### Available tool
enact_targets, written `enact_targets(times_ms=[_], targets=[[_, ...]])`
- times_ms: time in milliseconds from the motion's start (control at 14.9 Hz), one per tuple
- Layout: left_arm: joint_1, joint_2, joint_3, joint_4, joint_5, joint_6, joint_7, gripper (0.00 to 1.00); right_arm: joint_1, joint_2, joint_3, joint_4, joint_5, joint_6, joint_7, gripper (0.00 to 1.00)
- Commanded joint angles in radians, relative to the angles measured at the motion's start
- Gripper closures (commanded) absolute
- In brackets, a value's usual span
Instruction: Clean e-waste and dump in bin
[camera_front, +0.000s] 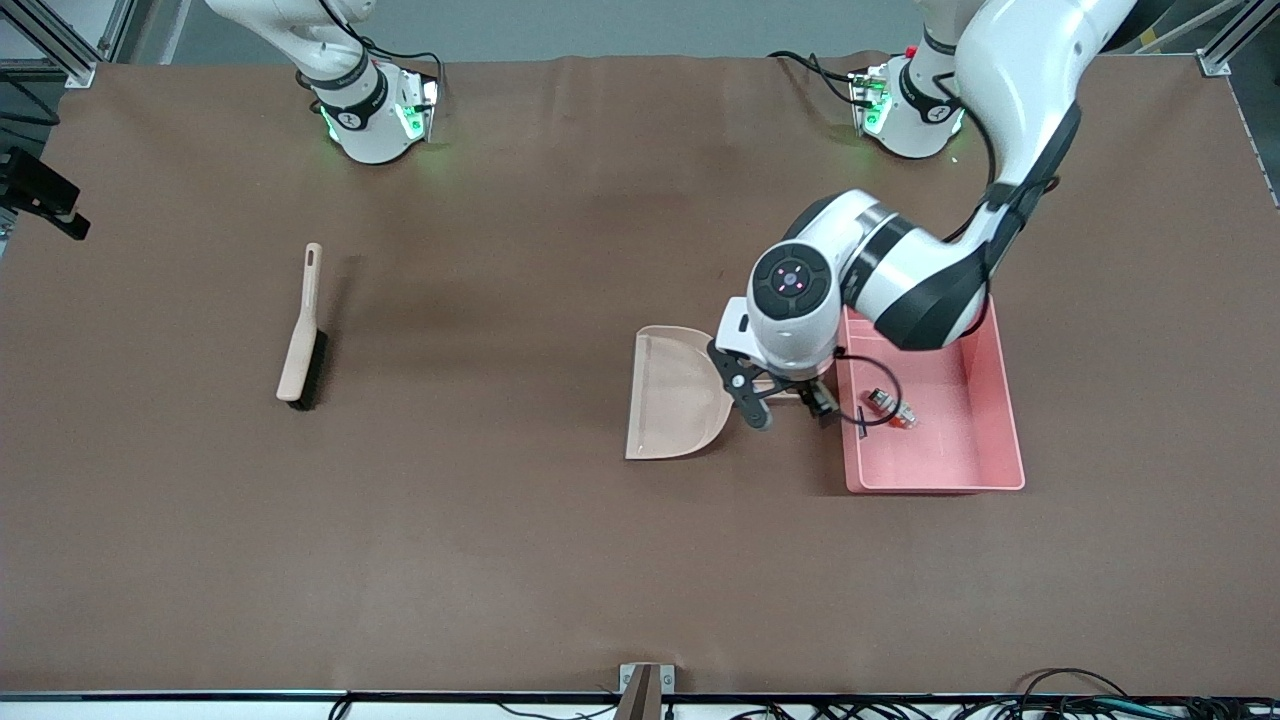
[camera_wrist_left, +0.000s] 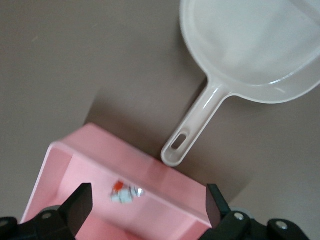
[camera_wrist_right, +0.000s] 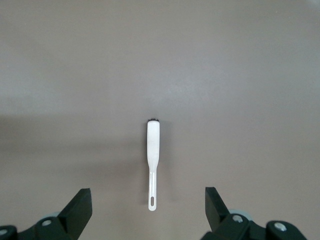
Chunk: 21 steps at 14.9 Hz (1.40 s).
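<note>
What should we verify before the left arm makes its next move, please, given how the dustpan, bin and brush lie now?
1. E-waste in the bin: a white-grey component with orange markings lies inside; ok.
2. Second piece, the dark chip: a small dark mark lies beside the component, too unclear to confirm; cannot tell.
3. Dustpan released: it lies flat on the table beside the bin, its pan looks bare; ok.
4. Left gripper free: jaws open over the bin's rim and the dustpan handle, holding nothing; ok.
5. Brush put down: it lies on the table toward the right arm's end; ok.
6. Right gripper: waits above the brush, jaws open; ok.
</note>
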<state>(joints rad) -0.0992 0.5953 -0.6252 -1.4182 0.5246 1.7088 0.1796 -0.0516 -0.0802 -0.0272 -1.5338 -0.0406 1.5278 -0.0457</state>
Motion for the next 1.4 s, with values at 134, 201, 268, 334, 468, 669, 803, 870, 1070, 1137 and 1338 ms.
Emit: enact_targets(times_ms=[134, 201, 268, 334, 468, 669, 803, 870, 1070, 1137, 1338], targets=[[0.053, -0.101, -0.002, 0.022, -0.017, -0.063, -0.328, 0.00, 0.009, 0.022, 0.003, 0.035, -0.013, -0.017, 0.017, 0.00], [0.085, -0.130, -0.001, 0.037, -0.024, -0.063, -0.337, 0.00, 0.009, 0.022, 0.003, 0.034, -0.012, -0.018, 0.017, 0.00], [0.105, -0.147, 0.002, 0.057, -0.020, -0.061, -0.339, 0.00, 0.007, 0.022, 0.003, 0.032, -0.012, -0.040, 0.018, 0.00], [0.127, -0.150, 0.004, 0.086, -0.018, -0.061, -0.338, 0.00, 0.007, 0.022, 0.003, 0.032, -0.012, -0.063, 0.018, 0.00], [0.212, -0.178, -0.007, 0.102, -0.035, -0.063, -0.324, 0.00, 0.006, 0.023, 0.003, 0.034, -0.012, -0.060, 0.020, 0.00], [0.338, -0.264, 0.004, 0.099, -0.193, -0.063, -0.331, 0.00, 0.007, 0.023, 0.003, 0.034, -0.007, -0.060, 0.018, 0.00], [0.323, -0.348, 0.142, 0.081, -0.311, -0.063, -0.319, 0.00, 0.009, 0.023, 0.003, 0.034, -0.007, -0.058, 0.020, 0.00], [0.273, -0.363, 0.229, 0.078, -0.354, -0.067, -0.318, 0.00, 0.001, 0.030, 0.003, 0.026, -0.007, -0.049, 0.021, 0.00], [0.182, -0.445, 0.407, 0.030, -0.448, -0.112, -0.286, 0.00, -0.004, 0.056, -0.002, 0.023, -0.005, -0.046, 0.020, 0.00], [0.167, -0.477, 0.447, 0.000, -0.471, -0.112, -0.281, 0.00, -0.002, 0.059, -0.002, 0.020, -0.007, -0.043, 0.020, 0.00], [0.084, -0.584, 0.582, -0.117, -0.523, -0.112, -0.237, 0.00, 0.006, 0.065, 0.001, 0.023, -0.012, -0.017, 0.020, 0.00]])
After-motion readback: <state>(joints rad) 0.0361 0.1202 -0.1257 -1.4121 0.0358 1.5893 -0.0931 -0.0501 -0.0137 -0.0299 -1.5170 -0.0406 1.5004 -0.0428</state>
